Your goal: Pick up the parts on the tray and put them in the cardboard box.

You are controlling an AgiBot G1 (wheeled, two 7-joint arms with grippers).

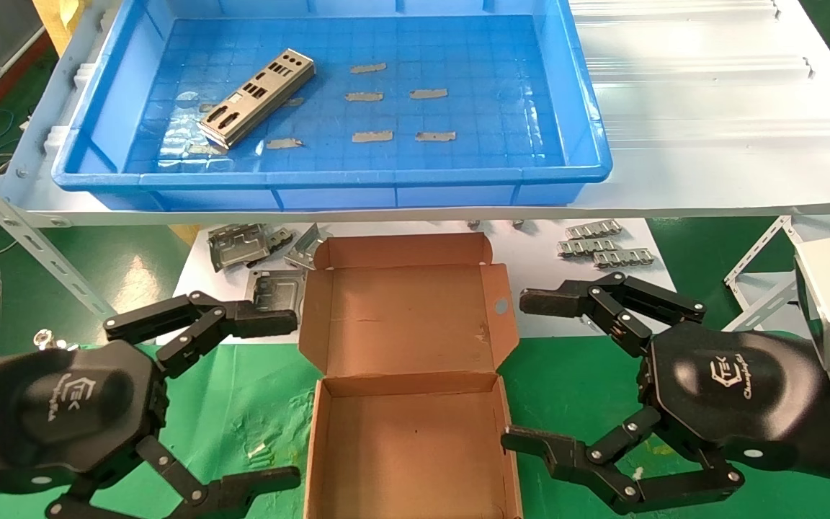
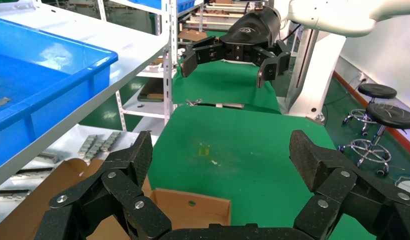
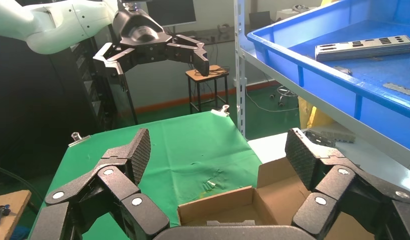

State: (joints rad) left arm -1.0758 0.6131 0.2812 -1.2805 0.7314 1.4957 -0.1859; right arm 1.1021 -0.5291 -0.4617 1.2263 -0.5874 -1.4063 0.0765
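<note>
One long silver part point(image 1: 256, 96) with punched cutouts lies slanted at the left of the blue tray point(image 1: 588, 137) on the raised shelf; it also shows in the right wrist view point(image 3: 364, 47). The open cardboard box point(image 1: 408, 432) sits below on the green mat, empty, its lid point(image 1: 404, 317) folded back. My left gripper point(image 1: 282, 400) is open and empty at the box's left side. My right gripper point(image 1: 523, 371) is open and empty at the box's right side. The box's wall shows in the left wrist view point(image 2: 193, 210) and the right wrist view point(image 3: 218, 205).
Several small grey tape strips point(image 1: 368, 96) lie on the tray floor. Squarish grey brackets point(image 1: 238, 245) and small metal pieces point(image 1: 606, 245) lie on the white board under the shelf. Slotted shelf braces point(image 1: 26, 238) stand at the left and right. Green mat point(image 1: 242, 404) surrounds the box.
</note>
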